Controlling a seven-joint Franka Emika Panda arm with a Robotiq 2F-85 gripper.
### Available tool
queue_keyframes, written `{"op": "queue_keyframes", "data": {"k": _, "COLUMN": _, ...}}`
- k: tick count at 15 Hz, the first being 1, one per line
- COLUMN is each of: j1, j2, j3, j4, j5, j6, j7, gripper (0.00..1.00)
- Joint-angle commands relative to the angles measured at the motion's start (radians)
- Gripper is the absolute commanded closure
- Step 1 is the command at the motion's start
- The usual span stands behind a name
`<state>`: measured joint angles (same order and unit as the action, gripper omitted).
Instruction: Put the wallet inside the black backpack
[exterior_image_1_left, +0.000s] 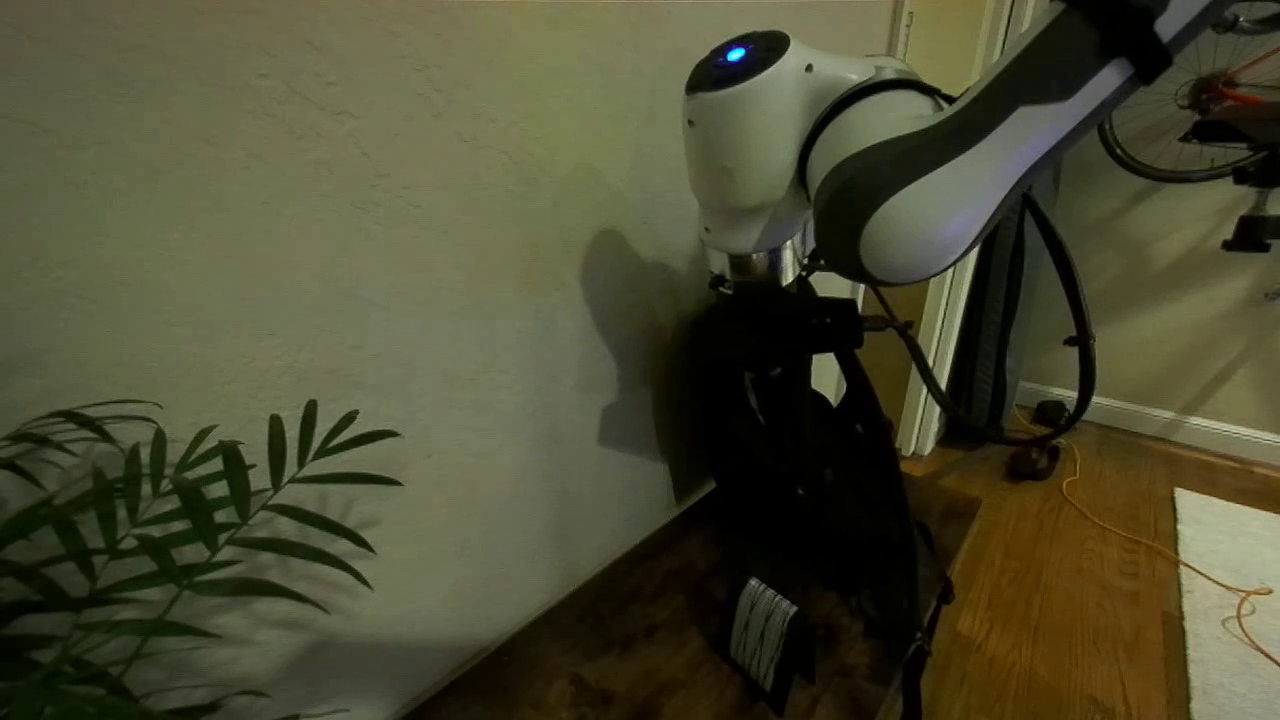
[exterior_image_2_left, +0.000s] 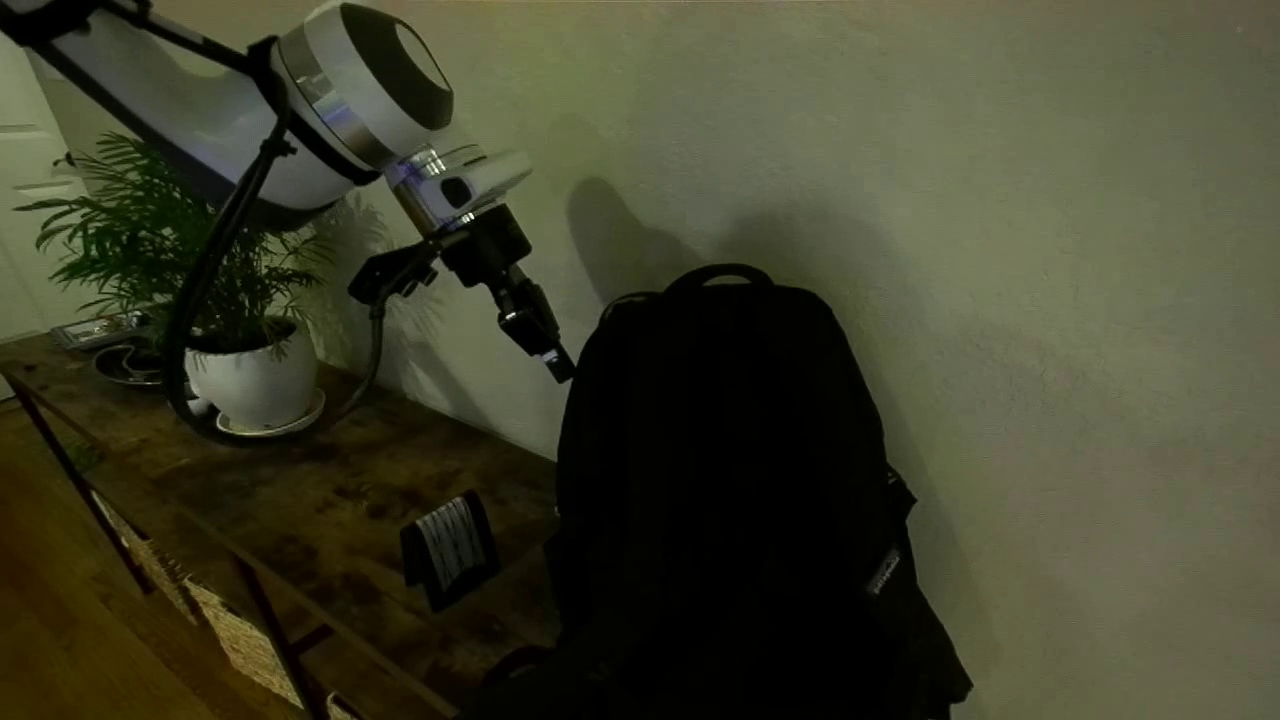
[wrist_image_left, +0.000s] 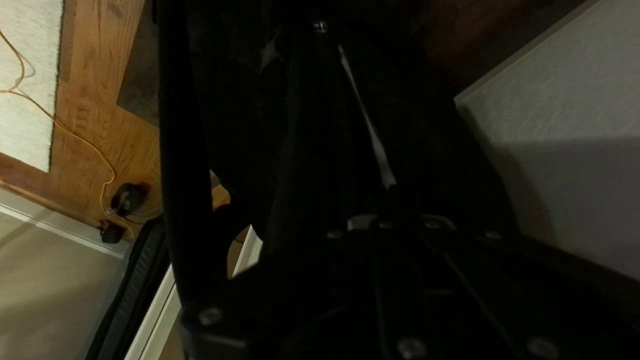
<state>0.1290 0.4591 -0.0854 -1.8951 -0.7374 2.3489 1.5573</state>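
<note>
In an exterior view, a potted plant (exterior_image_2_left: 252, 378) stands at the left on the tabletop (exterior_image_2_left: 330, 500), away from the work; only a wide swing of the arm (exterior_image_2_left: 200, 120) would threaten it. The cable (exterior_image_2_left: 172, 372) looping down from that arm is the likelier nuisance: it could hook a dangling strap (exterior_image_1_left: 913, 675) and pull the black backpack (exterior_image_2_left: 720, 480) askew when the arm draws off.

Next along is the wallet (exterior_image_2_left: 453, 548), not yet picked up. It stands on the tabletop like a small tent, pale striped face outward, near the foot of the backpack. Propped on its edges, it could topple if a strap sweeps it or a grasp comes down off-centre; once flat, it would be harder to pinch.

Then comes the tool (exterior_image_2_left: 562, 368), jaws together, at the backpack's upper edge and well apart from the wallet. The wrist view is so dark there that I cannot tell whether a fold of fabric is caught between the jaws. If one is, a hard tug could tip the whole soft, tall load; if none is, pushing would only dent the cloth and make no way in.

Farthest right, the backpack's bulk stands by the wall (exterior_image_2_left: 1080, 350). No gaping mouth shows in either exterior view, so a wallet brought over now would probably slide down the outside.
</note>
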Motion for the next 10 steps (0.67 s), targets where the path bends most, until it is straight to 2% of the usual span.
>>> {"op": "queue_keyframes", "data": {"k": 1, "j1": -0.013, "j2": -0.014, "j3": 0.026, "j4": -0.044, "j5": 0.071, "j6": 0.035, "j7": -0.102, "gripper": 0.99}}
{"op": "queue_keyframes", "data": {"k": 10, "j1": 0.000, "j2": 0.038, "j3": 0.035, "j4": -0.049, "j5": 0.269, "j6": 0.043, "j7": -0.364, "gripper": 0.99}}
